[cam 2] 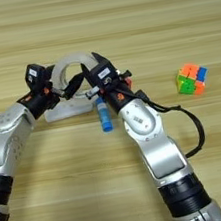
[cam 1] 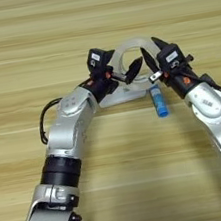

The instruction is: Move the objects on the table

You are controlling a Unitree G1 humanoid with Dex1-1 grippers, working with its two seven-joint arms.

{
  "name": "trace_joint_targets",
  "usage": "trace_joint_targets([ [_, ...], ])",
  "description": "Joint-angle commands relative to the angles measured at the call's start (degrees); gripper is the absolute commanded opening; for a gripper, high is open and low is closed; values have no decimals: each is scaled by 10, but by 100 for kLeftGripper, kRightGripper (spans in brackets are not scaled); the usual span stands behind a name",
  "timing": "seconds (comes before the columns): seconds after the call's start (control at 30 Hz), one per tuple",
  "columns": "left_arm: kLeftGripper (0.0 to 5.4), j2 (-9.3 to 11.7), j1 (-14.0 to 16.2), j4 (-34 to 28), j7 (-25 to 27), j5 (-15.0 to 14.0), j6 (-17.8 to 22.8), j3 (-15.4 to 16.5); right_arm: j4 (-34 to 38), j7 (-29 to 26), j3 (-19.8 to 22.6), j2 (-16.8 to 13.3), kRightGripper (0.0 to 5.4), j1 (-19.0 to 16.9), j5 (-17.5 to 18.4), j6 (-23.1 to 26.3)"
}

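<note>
**Both tools at the tape roll, mid-tabletop**

Clear tape roll (cam 1: 134, 62) near the middle of the wooden tabletop (cam 1: 93, 19), held up in the air above a flat white bar (cam 1: 122, 97); left tool (cam 1: 126, 72) at the roll's left side, fingers spread, one black finger (cam 1: 134, 68) reaching into the ring's hole; right tool (cam 1: 151, 60) at the roll's right rim, fingers parted astride it, holding it; blue glue stick (cam 1: 158, 102) flat just beside the bar's right end; multicoloured cube (cam 2: 191, 79) well apart to the right.
</note>
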State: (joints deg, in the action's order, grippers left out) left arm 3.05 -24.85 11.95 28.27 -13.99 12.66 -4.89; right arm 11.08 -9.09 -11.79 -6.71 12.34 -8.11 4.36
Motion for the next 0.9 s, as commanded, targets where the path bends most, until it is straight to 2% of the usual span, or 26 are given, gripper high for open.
trace_joint_targets([
  [0.03,432,3,-8,7,-7,5,-1,6,18,0,2,4,153,2,1,-6],
  [0.5,317,2,-7,6,-10,7,-3,8,5,0,6,5,153,4,-1,-7],
  [0.9,295,2,-6,5,-11,6,-3,9,0,0,6,4,153,4,-3,-8],
])
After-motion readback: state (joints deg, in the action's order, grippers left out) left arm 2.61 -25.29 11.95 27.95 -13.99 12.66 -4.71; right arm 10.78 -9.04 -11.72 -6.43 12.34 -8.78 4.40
